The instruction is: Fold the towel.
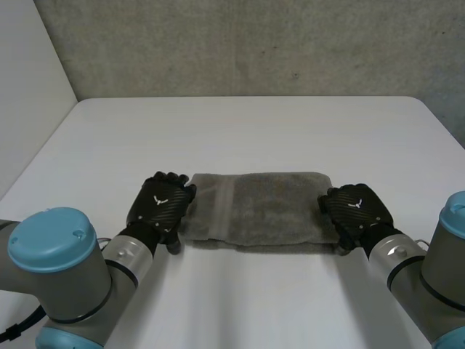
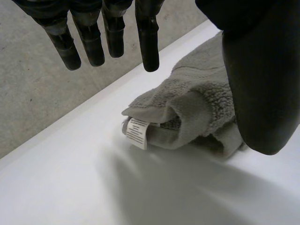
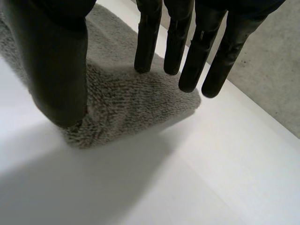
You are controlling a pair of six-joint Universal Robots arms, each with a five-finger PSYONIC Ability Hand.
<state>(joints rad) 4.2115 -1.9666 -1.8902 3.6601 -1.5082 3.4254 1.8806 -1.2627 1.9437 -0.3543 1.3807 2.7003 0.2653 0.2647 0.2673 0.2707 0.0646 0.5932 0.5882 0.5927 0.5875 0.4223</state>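
A grey towel [image 1: 258,209] lies folded into a flat rectangle in the middle of the white table [image 1: 247,131]. My left hand [image 1: 161,204] hovers at its left end with straight fingers [image 2: 149,42] and holds nothing. Below that hand the towel's folded end [image 2: 197,112] shows stacked layers and a white label [image 2: 137,132]. My right hand [image 1: 356,211] is at the towel's right end, fingers [image 3: 148,42] straight over the cloth [image 3: 136,103] and the thumb [image 3: 58,70] beside its near corner, nothing pinched.
A grey wall [image 1: 247,43] stands behind the table's far edge. Bare white tabletop surrounds the towel on all sides. My two grey arms with blue caps [image 1: 52,236] come in at the near corners.
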